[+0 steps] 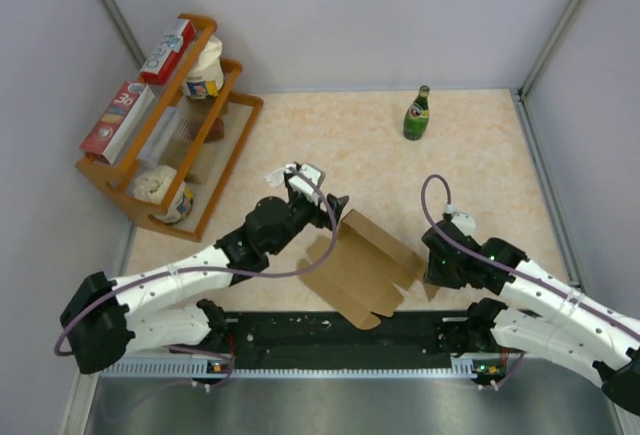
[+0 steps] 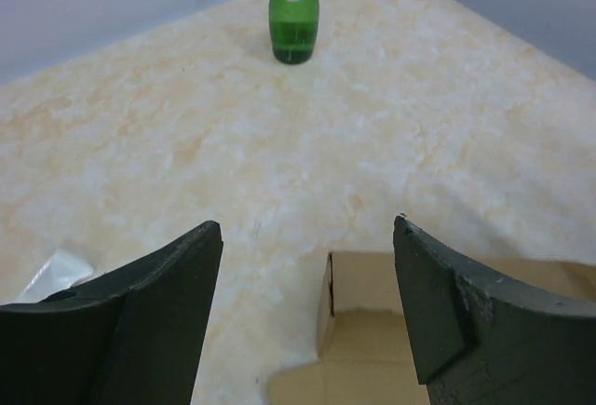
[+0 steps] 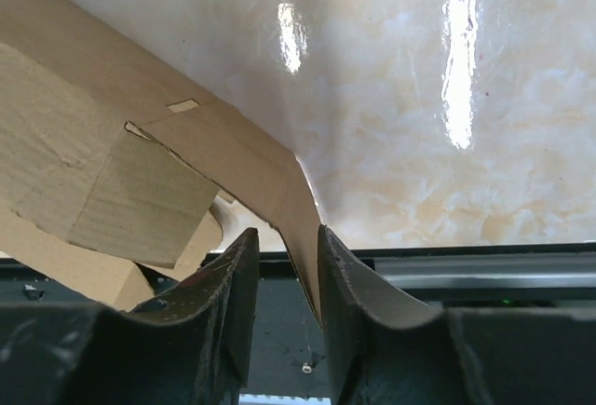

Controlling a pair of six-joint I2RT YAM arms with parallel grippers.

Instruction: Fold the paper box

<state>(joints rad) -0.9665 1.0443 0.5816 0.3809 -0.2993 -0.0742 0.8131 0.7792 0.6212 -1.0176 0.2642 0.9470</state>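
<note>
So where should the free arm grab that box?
Probably the raised thin wall along the box's back side, pinched from above: it stands edge-up, right under the open left gripper. The right gripper is still closing on a flap at the right.

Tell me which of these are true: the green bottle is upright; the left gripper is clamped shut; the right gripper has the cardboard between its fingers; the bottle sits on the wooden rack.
1. The green bottle stands upright. True.
2. The left gripper is clamped shut. False: its fingers are spread wide above the paper box.
3. The right gripper has a flap of the paper box between its fingers. True.
4. The bottle sits on the wooden rack. False: it stands on the table, well apart from the rack.
</note>
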